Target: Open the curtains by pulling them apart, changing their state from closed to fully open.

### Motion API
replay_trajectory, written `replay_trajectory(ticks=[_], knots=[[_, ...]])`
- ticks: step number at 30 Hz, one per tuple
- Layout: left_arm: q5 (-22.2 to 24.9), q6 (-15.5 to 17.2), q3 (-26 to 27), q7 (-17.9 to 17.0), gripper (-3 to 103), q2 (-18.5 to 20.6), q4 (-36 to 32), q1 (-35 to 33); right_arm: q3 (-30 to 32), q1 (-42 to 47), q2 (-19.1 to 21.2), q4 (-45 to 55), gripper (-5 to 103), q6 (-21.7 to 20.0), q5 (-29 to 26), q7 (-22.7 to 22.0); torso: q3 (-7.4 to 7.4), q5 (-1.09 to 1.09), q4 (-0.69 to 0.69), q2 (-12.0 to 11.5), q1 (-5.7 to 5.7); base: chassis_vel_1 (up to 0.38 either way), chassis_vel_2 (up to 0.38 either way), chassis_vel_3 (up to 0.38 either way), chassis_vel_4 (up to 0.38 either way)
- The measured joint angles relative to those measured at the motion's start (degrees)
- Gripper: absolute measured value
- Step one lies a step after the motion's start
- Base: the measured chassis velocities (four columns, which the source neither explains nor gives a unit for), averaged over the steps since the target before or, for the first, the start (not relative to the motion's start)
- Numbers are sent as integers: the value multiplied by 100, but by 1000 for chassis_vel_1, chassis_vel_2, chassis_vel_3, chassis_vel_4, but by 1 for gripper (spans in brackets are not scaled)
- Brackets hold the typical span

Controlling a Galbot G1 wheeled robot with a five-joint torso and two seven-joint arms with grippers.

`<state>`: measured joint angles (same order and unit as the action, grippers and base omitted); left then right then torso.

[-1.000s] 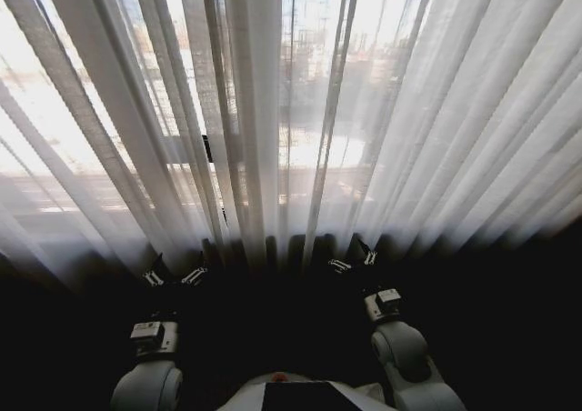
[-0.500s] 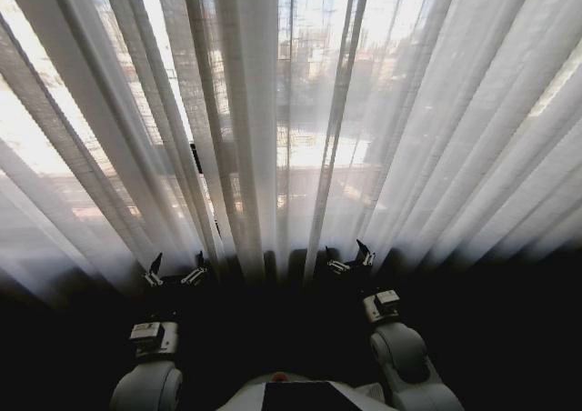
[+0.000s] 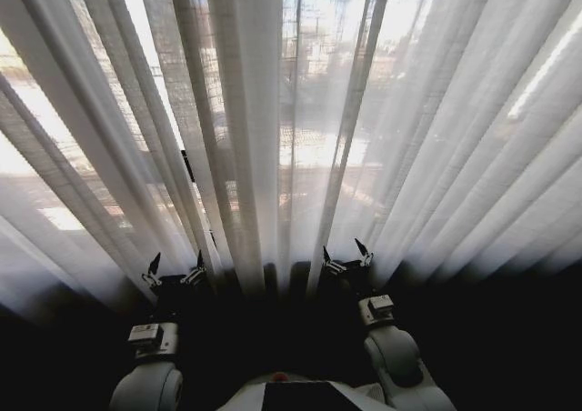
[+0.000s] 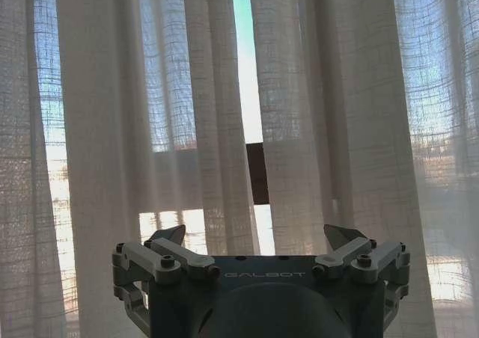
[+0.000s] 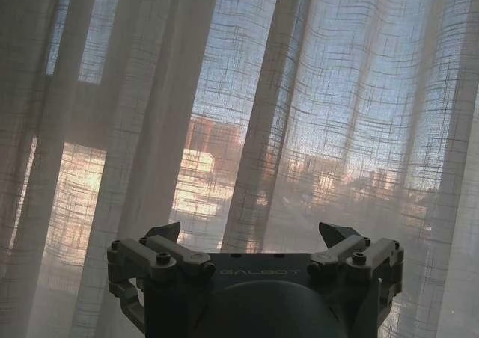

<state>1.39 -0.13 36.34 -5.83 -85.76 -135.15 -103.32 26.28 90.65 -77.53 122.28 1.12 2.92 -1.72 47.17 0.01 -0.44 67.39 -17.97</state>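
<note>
Curtains closed. Left gripper and right gripper spread, empty, facing fabric; each should pinch an inner pleat beside the centre.

Curtains: sheer white, finely woven grid texture, many vertical pleats; folds read grey-beige, thin spans glow pale blue and warm orange. Narrow slit in left wrist view shows a dark brown window bar. Left gripper and right gripper: grey metal, black fingertips.
</note>
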Motion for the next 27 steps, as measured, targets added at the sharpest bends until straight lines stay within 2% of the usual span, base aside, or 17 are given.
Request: replay_trajectory(ticks=[14, 27], knots=[[31, -100, 61, -15, 100, -3, 24, -21, -183, 3, -33, -55, 100, 56, 132, 60, 1, 1, 0, -1, -1, 17, 26, -21, -26], [33, -138, 60, -18, 100, -16, 74, -14, -171, 6, -35, -122, 100, 80, 149, 51, 2, -1, 0, -1, -3, 217, 199, -193, -202]])
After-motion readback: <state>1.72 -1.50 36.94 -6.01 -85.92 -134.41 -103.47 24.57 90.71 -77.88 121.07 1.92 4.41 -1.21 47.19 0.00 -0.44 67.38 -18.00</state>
